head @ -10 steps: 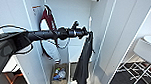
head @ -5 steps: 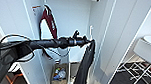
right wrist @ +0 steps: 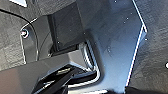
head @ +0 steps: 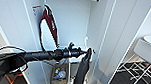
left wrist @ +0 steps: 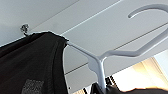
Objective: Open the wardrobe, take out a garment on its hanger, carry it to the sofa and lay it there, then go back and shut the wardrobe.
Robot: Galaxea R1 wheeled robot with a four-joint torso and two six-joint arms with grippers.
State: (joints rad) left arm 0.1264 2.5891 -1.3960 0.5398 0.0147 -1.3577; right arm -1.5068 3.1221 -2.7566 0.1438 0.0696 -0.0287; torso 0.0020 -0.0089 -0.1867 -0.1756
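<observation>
Against the head view from half a second before, my left arm (head: 53,54) had moved down, and the black garment (head: 81,71) went down with it, now hanging lower in the wardrobe than it did. The dark red garment (head: 50,26) had not moved; it hung where it was, in the upper left part of the open cabinet.

Going from the left of the head view, the arm came in low at the left edge, ran almost level across the middle of the frame, and ended at the left gripper (head: 87,52) just right of centre. The black garment dropped straight down from that point to the bottom edge. I could not make out the fingers themselves, but the garment hung from the gripper's tip, so it was clamped on the hanger (left wrist: 100,62). Below the arm, a box of small items (head: 59,75) sat on the wardrobe floor. At the far right stood a white chair (head: 147,52) on thin legs.

In the left wrist view the white hanger stood close, its hook in the upper right, black fabric draped over its shoulder on the left.

I could not tell the right gripper's state from its wrist view.
</observation>
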